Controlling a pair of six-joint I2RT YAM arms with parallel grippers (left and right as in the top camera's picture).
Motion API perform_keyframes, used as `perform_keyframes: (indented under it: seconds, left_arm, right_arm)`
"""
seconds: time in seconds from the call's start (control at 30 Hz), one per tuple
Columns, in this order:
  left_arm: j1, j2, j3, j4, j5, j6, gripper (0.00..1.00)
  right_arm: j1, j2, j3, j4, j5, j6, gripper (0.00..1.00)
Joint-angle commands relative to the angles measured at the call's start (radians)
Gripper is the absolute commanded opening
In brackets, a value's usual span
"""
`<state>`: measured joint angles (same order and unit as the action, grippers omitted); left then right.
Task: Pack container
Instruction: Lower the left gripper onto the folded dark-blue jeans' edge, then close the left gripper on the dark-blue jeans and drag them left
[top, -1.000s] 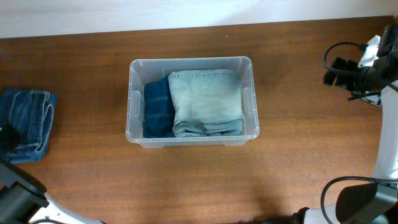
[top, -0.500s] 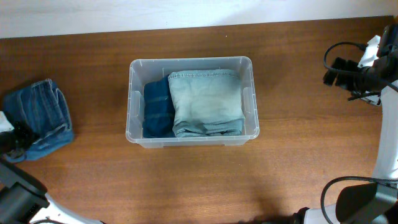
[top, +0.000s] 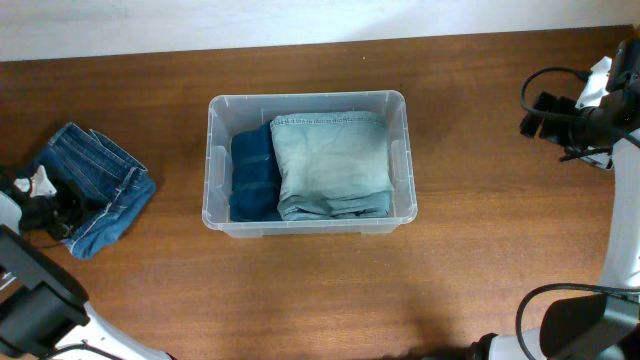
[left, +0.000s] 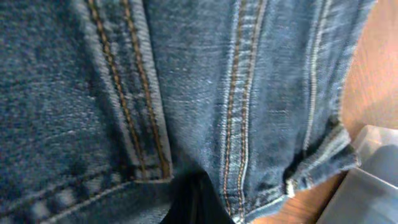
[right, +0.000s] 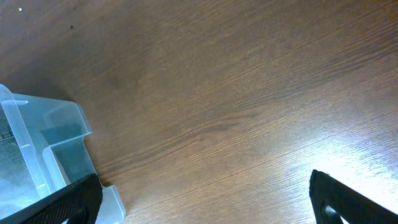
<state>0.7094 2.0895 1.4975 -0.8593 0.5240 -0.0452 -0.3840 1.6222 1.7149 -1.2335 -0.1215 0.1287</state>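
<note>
The clear container (top: 305, 97) stands mid-table. It holds a folded dark blue pair of jeans (top: 254, 178) on the left and a light blue pair (top: 332, 160) on the right. My left gripper (top: 58, 214) is at the far left, shut on a mid-blue pair of jeans (top: 98, 190) that lies folded on the table to the left of the container. In the left wrist view that denim (left: 186, 87) fills the frame around the closed black fingers (left: 194, 202), with the container's corner (left: 370, 180) at lower right. My right gripper (right: 205, 208) hovers open over bare wood, right of the container (right: 37, 155).
The brown wooden table (top: 470, 280) runs to a pale wall at the back. The right arm's cables and base (top: 580, 320) sit at the right edge. The left arm's base (top: 30, 310) fills the lower left corner.
My left gripper has carried the mid-blue jeans to the right, toward the container, and the bundle has loosened and turned. The right arm has not moved.
</note>
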Motion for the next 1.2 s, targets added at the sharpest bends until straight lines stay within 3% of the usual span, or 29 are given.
perform_keyframes:
  seconds: [0.0,0.27,0.33,0.43,0.57,0.67,0.8,1.17]
  left_arm:
    - [-0.009,-0.080,0.075,-0.020,0.009,-0.023,0.01]
    - [-0.008,-0.216,0.119,-0.061,-0.232,-0.127,0.01]
    - [-0.005,-0.222,0.118,-0.072,-0.266,-0.126,0.05]
    - [0.002,-0.222,0.118,-0.100,-0.280,-0.126,0.25]
    - [0.006,-0.222,0.118,-0.116,-0.352,-0.088,0.73]
    - [0.008,-0.222,0.118,-0.122,-0.399,-0.045,0.93]
    - [0.008,-0.218,0.118,-0.118,-0.399,0.017,0.96]
    - [0.051,-0.093,0.117,-0.114,-0.378,0.021,0.99]
  right_arm:
    - [-0.003,-0.007,0.006,-0.001,0.002,-0.002,0.99]
    - [-0.003,-0.007,0.006,-0.001,0.002,-0.002,0.99]
    - [-0.003,-0.007,0.006,-0.001,0.002,-0.002,0.99]
    - [-0.003,-0.007,0.006,-0.001,0.002,-0.002,0.99]
    - [-0.003,-0.007,0.006,-0.001,0.002,-0.002,0.99]
    - [-0.003,-0.008,0.006,-0.001,0.002,-0.002,0.99]
    - [-0.003,-0.007,0.006,-0.001,0.001,-0.002,0.99]
    - [-0.003,-0.008,0.006,-0.001,0.002,-0.002,0.99]
